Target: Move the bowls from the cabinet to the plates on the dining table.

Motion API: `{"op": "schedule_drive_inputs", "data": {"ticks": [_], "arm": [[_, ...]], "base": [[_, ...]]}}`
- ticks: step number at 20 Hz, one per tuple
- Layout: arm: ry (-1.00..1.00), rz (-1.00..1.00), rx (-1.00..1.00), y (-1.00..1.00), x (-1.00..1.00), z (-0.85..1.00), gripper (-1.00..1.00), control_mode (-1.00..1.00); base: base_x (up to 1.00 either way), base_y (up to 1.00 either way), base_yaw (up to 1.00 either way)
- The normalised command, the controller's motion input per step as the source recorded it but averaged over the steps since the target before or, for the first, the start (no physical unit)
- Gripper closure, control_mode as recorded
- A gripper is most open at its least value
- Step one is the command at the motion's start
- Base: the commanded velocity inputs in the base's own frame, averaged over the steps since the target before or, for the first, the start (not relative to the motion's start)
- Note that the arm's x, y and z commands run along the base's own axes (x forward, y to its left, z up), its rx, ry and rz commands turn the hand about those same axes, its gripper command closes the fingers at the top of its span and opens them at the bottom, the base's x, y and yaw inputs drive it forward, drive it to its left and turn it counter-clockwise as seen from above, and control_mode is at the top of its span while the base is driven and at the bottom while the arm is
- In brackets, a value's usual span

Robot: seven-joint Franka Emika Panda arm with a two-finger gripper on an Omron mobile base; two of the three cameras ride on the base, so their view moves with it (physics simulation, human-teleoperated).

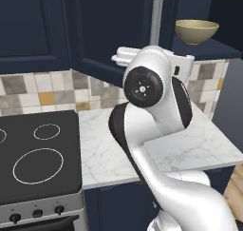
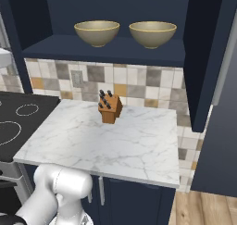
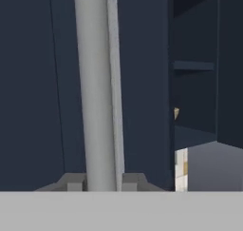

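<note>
Cabinet door [image 1: 118, 30] stands swung open; its silver bar handle [image 3: 97, 87] sits between the fingers [image 3: 73, 182], touching or nearly so — no spare room at either side. Shelf opening is unobstructed from the front: two bowls [image 2: 97, 32] [image 2: 152, 34] sit side by side with a narrow gap between them and free height above their rims. The open right-hand door [image 2: 203, 57] projects forward, limiting approach from that side. Worktop [image 2: 139, 145] below is bare except a knife block [image 2: 110, 108] near the tiled wall — ample passage in front.

Navy cabinet [image 2: 111, 50], speckled tan bowls [image 2: 96, 32]
</note>
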Motion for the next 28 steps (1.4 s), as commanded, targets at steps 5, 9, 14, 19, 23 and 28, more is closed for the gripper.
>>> {"op": "schedule_drive_inputs", "data": {"ticks": [5, 9, 14, 19, 23, 28], "arm": [[0.00, 0.00, -0.03, 0.19, -0.34, 0.00, -1.00, -1.00], [-0.02, 0.00, -0.05, 0.05, -0.11, 0.00, -1.00, -1.00], [-0.02, 0.02, 0.00, 0.08, -0.39, -0.02, -1.00, -1.00], [-0.05, 0.09, 0.01, -0.04, -0.78, 0.00, -1.00, -1.00], [-0.06, 0.18, 0.05, -0.19, -0.72, 0.00, -1.00, -1.00], [-0.02, 0.31, 0.05, -0.20, -0.42, 0.00, -1.00, -1.00]], "base": [[0.00, 0.00, 0.00], [0.00, 0.00, 0.00], [0.00, 0.00, 0.00], [0.00, 0.00, 0.00], [0.00, 0.00, 0.00], [0.00, 0.00, 0.00]]}}
